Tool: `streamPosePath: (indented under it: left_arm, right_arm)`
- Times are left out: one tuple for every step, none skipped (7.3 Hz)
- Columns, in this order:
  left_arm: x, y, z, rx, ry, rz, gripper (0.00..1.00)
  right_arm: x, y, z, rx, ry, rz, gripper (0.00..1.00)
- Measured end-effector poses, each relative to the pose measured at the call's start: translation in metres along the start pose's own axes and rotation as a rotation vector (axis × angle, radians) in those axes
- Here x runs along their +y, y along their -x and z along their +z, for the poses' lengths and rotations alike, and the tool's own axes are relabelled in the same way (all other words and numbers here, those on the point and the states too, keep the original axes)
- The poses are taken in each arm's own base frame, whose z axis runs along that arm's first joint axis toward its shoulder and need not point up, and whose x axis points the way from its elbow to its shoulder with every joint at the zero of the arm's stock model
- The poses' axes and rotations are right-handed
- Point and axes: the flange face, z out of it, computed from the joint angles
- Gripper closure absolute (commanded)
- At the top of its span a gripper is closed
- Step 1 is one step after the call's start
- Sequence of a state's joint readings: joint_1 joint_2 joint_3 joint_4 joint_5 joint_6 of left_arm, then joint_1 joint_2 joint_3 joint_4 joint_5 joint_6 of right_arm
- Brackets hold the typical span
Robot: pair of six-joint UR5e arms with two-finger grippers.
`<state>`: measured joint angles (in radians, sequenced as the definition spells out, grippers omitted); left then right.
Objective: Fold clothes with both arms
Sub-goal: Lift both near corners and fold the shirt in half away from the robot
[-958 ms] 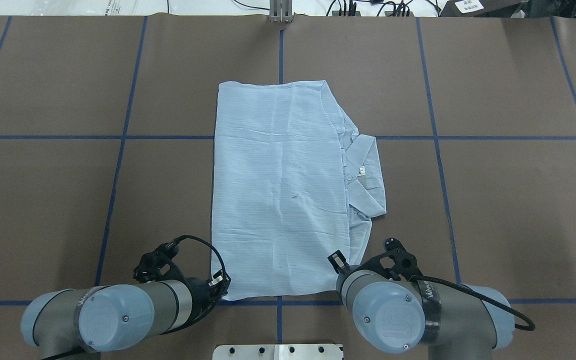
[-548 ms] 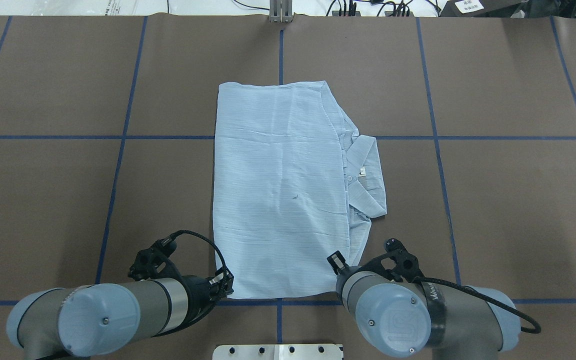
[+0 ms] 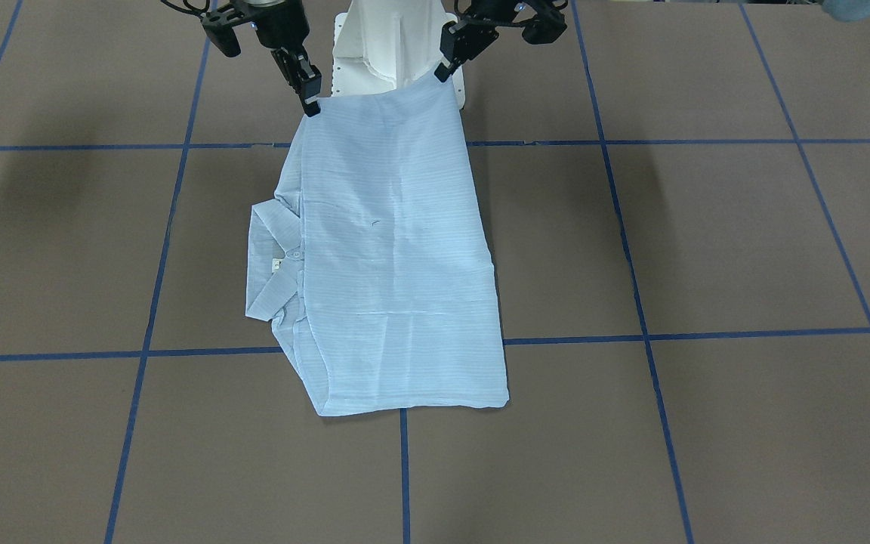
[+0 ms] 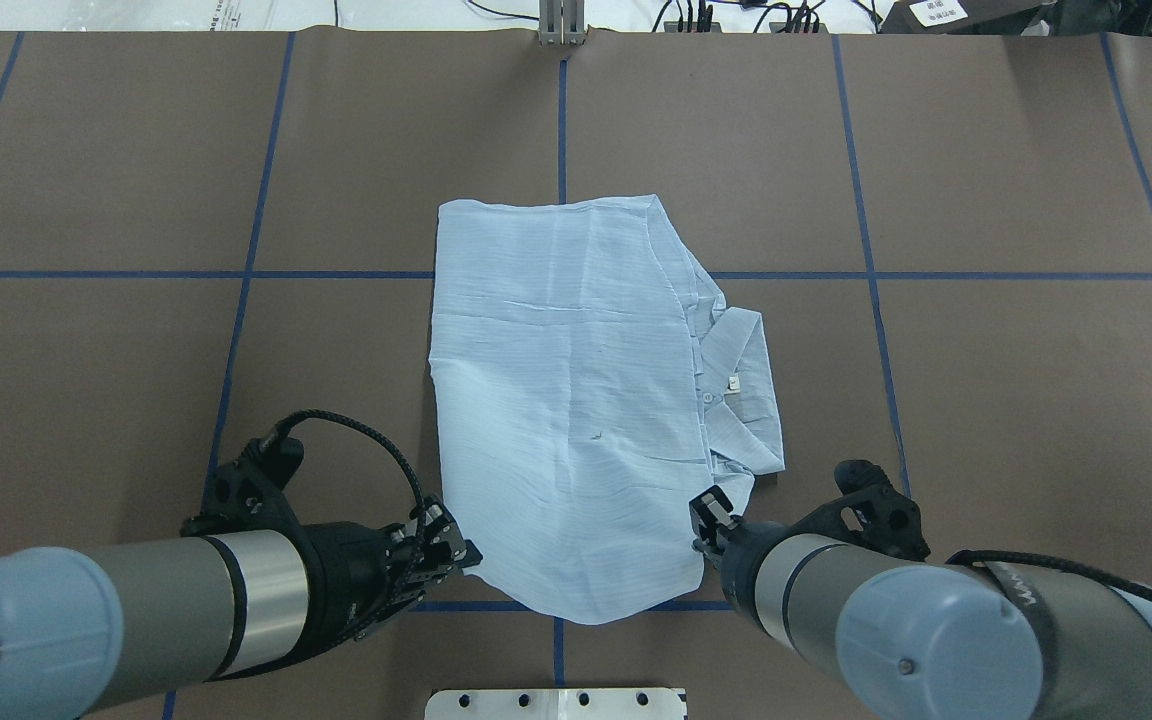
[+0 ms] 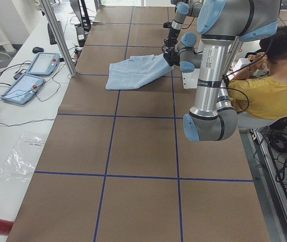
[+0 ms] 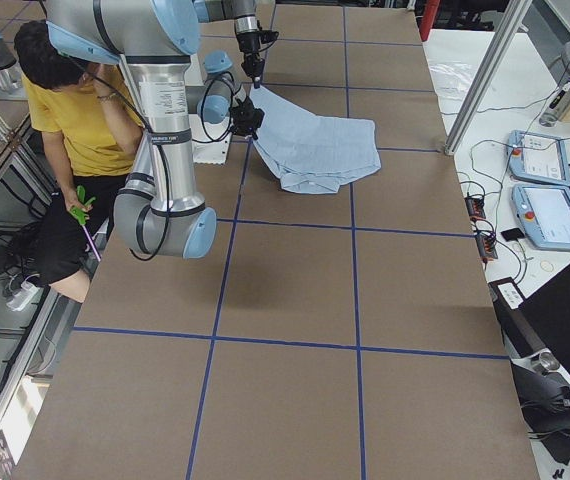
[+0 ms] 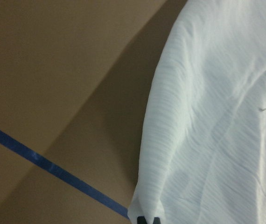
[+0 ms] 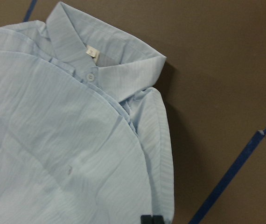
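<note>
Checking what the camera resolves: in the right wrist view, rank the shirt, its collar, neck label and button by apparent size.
1. shirt
2. collar
3. neck label and button: nearly alike, label perhaps slightly larger.

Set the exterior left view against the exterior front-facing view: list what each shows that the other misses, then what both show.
Only exterior left: a seated person in a yellow top beside the robot, and control tablets and a clear plastic bag on a white side bench.
Only front-facing: the collar, its small neck label and a white button.
Both: the pale-blue shirt on the brown table with blue tape lines, its robot-side edge raised by the left gripper and right gripper.
</note>
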<state>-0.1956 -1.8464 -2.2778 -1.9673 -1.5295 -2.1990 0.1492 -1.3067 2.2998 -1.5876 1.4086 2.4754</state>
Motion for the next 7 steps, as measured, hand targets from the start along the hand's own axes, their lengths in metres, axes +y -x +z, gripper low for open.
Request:
streamPosePath:
  left_arm:
    - [-0.012, -0.018, -0.013, 0.034, -0.024, 0.002, 1.00]
    - [-0.031, -0.035, -0.014, 0.051, -0.063, 0.021, 1.00]
    - [-0.055, -0.052, -0.006, 0.049, -0.099, 0.053, 1.00]
    - [-0.080, -0.066, 0.007, 0.035, -0.138, 0.085, 1.00]
    - [-0.106, -0.077, 0.022, 0.020, -0.183, 0.114, 1.00]
    - [-0.128, -0.087, 0.038, 0.007, -0.224, 0.134, 1.00]
    - [-0.147, -0.097, 0.051, -0.001, -0.258, 0.146, 1.00]
  right_arm:
    - [-0.011, 0.014, -0.014, -0.021, 0.013, 0.022, 1.00]
    - [-0.027, 0.031, -0.018, -0.028, 0.011, 0.040, 1.00]
    - [-0.043, 0.055, -0.012, -0.029, 0.001, 0.046, 1.00]
    - [-0.054, 0.082, 0.003, -0.020, -0.013, 0.037, 1.00]
    - [-0.067, 0.104, 0.018, -0.010, -0.034, 0.027, 1.00]
    - [-0.079, 0.122, 0.028, -0.007, -0.059, 0.014, 1.00]
    - [-0.089, 0.141, 0.043, 0.001, -0.090, 0.001, 1.00]
